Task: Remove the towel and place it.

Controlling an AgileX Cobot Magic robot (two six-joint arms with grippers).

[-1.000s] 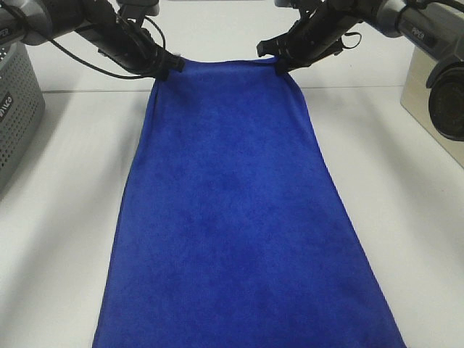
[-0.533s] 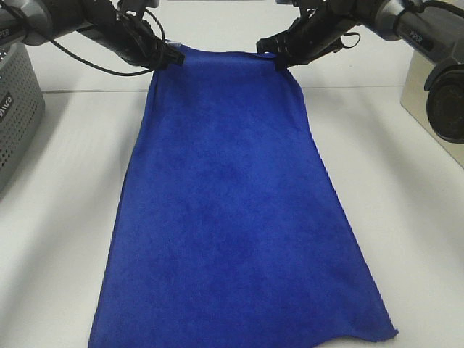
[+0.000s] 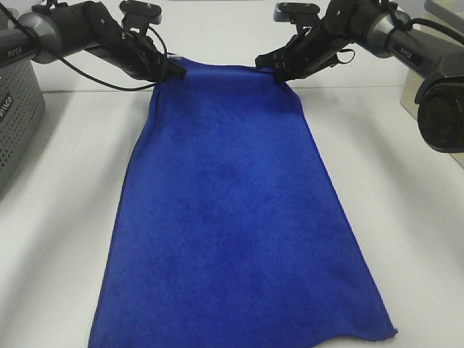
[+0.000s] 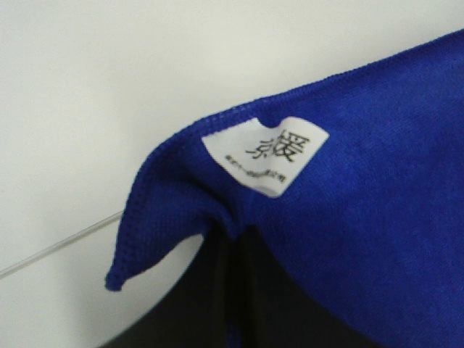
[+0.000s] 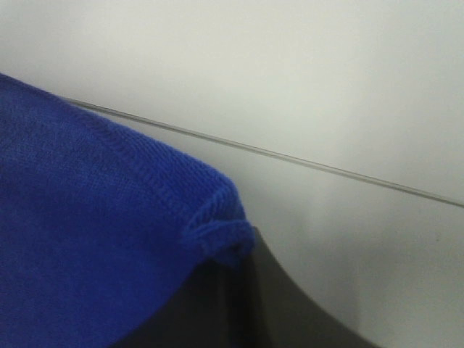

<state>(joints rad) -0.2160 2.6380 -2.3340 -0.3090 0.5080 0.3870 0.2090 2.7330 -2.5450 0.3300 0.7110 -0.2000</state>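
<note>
1. Nearest to the camera, the low hem of the towel (image 3: 239, 217) lies on the white tabletop (image 3: 65, 239). Its near right corner is a little wavy, but the cloth is lying still there.
2. In the middle, the towel is spread flat, getting narrower toward the far side.
3. At the far edge, the left pincer (image 3: 172, 71) is clenched on the corner with the white tag (image 4: 264, 154), and the right pincer (image 3: 278, 70) is clenched on the other corner.
4. To do this step well, we should keep both pincers at the same height and the same spacing, so the far hem stays tight.
5. We should pull slowly and evenly, since one faster arm could twist the cloth.
6. A grey basket (image 3: 18, 116) stands at the left; we should keep the hem away from it.
</note>
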